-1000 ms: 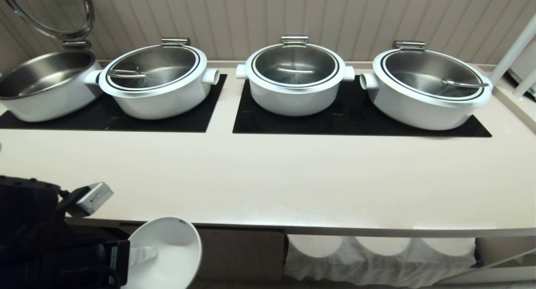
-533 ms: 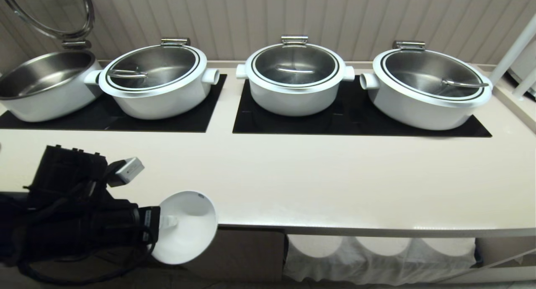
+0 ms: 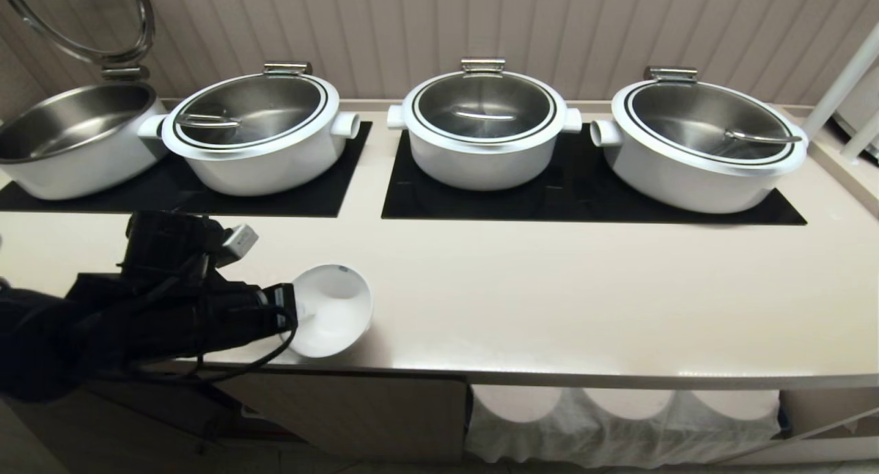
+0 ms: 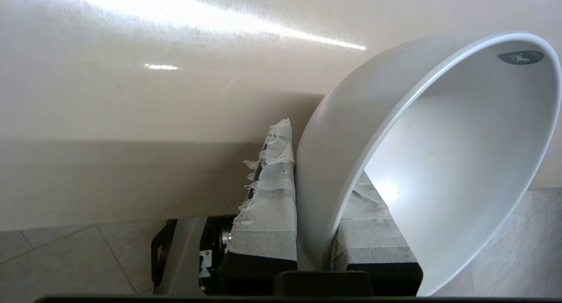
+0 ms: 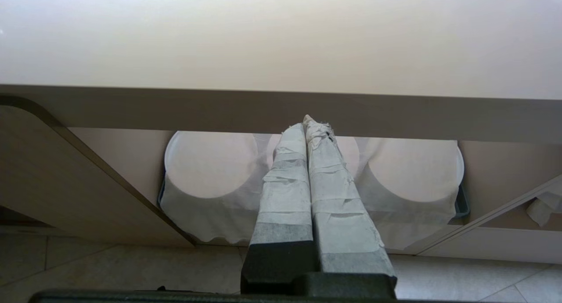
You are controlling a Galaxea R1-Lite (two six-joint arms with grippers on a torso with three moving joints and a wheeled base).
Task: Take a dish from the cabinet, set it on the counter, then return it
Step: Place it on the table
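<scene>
We see the counter (image 3: 549, 302) with four pots (image 3: 484, 127) along its back edge on black panels (image 3: 590, 199). Under its front edge is the cabinet (image 3: 384, 419) with stacked bowls (image 3: 618, 405). Our left gripper (image 3: 299, 312) pinches the rim of the dish (image 3: 336, 312), tilted, over the front edge toward the left end. Our right gripper (image 5: 307, 127), fingers pressed together and empty, hangs before the cabinet.

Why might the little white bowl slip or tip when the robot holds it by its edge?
The dish looks smooth and glossy, so it may be slippery. The left gripper pinches only its rim, so it hangs tilted and could swing. It seems stiff ceramic, likely to chip if dropped on the counter.
</scene>
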